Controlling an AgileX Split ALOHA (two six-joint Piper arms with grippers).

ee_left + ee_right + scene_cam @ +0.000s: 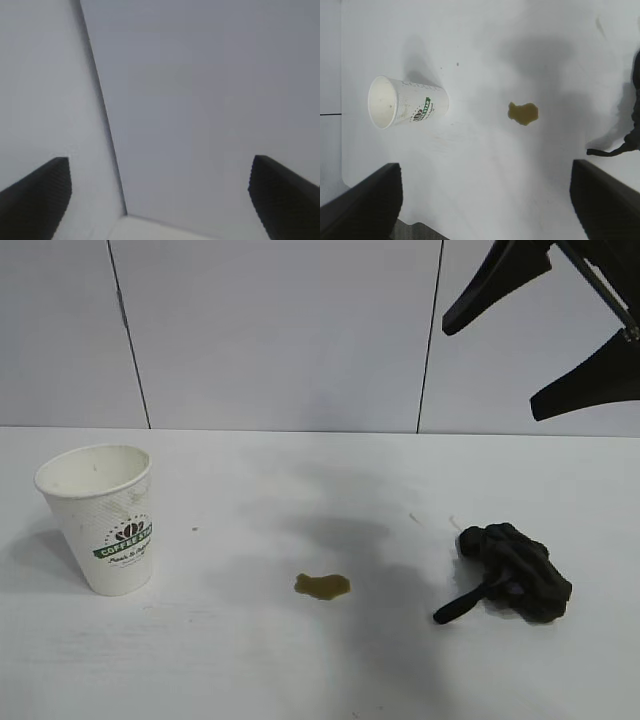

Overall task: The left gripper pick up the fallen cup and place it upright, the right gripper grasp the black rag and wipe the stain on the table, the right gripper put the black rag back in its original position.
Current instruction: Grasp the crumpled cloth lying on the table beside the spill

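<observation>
Cup [102, 517] upright near table [300, 670] left edge; we see right gripper [540, 330] spread high above black rag [515, 570]; left gripper [160, 200] apart.

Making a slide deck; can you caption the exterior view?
Upright cup, brown stain and black rag on the table; open right pincer overhead.

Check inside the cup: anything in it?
The cup stands upright on the table. Only its upper inner wall shows: white, a few faint brown marks, nothing poking above the rim. The bottom is hidden in every view, so leftover liquid can't be ruled out.
</observation>
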